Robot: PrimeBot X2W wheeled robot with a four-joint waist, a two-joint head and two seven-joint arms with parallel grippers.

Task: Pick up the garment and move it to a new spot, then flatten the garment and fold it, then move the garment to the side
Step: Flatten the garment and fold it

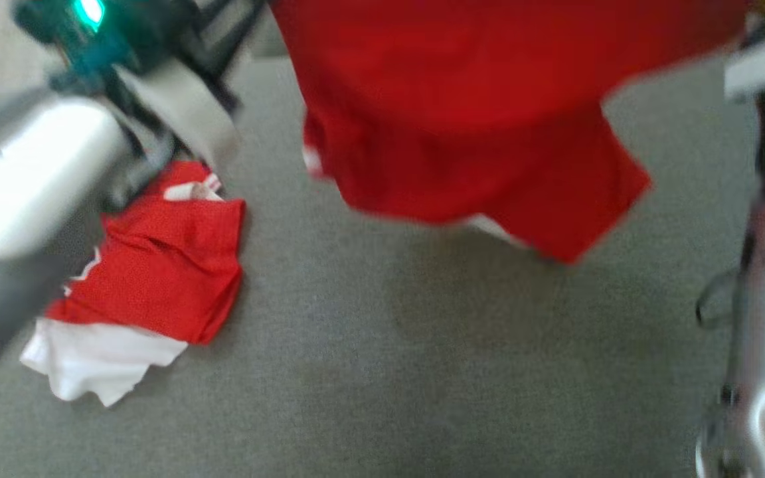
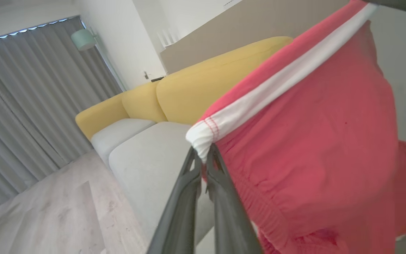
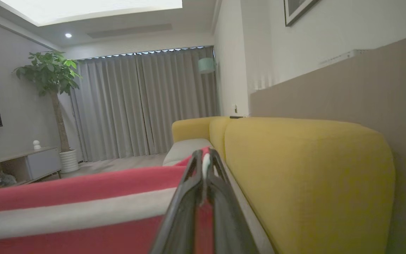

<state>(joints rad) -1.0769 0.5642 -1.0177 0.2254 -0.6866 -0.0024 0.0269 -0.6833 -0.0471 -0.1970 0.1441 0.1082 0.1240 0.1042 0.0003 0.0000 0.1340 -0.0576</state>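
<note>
My left gripper (image 2: 203, 155) is pinched shut on a white-trimmed corner of the red garment (image 1: 462, 119). In the left wrist view the cloth spills away to the right of my fingers (image 2: 224, 197). My right gripper (image 3: 205, 157) is clamped on the same garment's edge, with a sliver of red and white caught between the tips. In the right wrist view the white stripe runs off to the left. Seen from the head view, the garment hangs blurred in the air above a grey fabric surface (image 1: 382, 372). A second red-and-white garment (image 1: 150, 265) lies crumpled on that surface at my left, partly behind my pale forearm (image 1: 30, 172). Behind are a yellow-backed sofa (image 3: 294, 169), grey curtains (image 3: 143, 102), a potted plant (image 3: 53, 70) and a pale wood floor (image 2: 48, 211).
</note>
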